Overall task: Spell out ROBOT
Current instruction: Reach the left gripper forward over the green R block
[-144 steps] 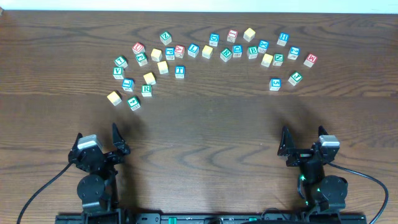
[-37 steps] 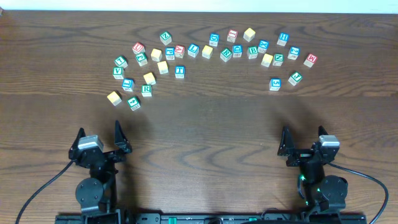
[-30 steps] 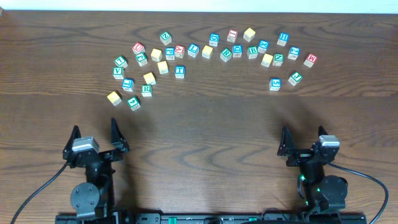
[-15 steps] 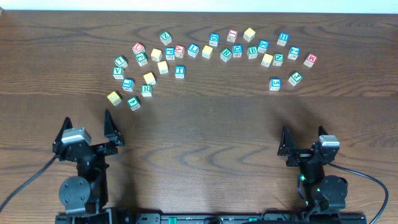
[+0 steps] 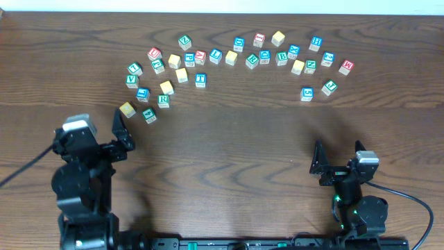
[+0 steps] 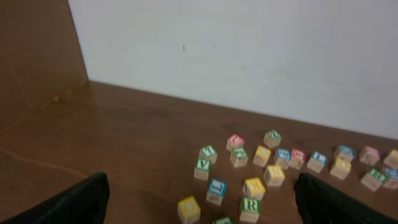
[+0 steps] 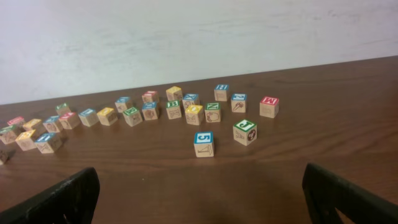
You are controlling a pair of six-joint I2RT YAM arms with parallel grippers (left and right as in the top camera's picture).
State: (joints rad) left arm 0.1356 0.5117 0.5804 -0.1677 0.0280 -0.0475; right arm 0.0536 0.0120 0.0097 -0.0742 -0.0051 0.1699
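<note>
Strewn in a loose arc across the far half of the dark wooden tabletop [image 5: 229, 153]: small lettered blocks, none yet lined up into a word. Toward the arc's left end, the green R block [image 5: 164, 100], just beside a blue-lettered neighbour. Behind it and a little to the right, the blue T block [image 5: 200, 79]. Well off in the right half of the arc, the green B block [image 5: 282, 58]. Mixed in among the letters, several plain yellow ones, with the nearest yellow block [image 5: 127, 109] at the arc's left tip. At near left, close to that tip but clear of it, the left pincer [image 5: 89, 132], spread wide and gripping nothing. At near right, well apart from every block, the right pincer [image 5: 338, 158], likewise spread wide and empty. Closest to it, a blue 5 block [image 5: 306, 93].
</note>
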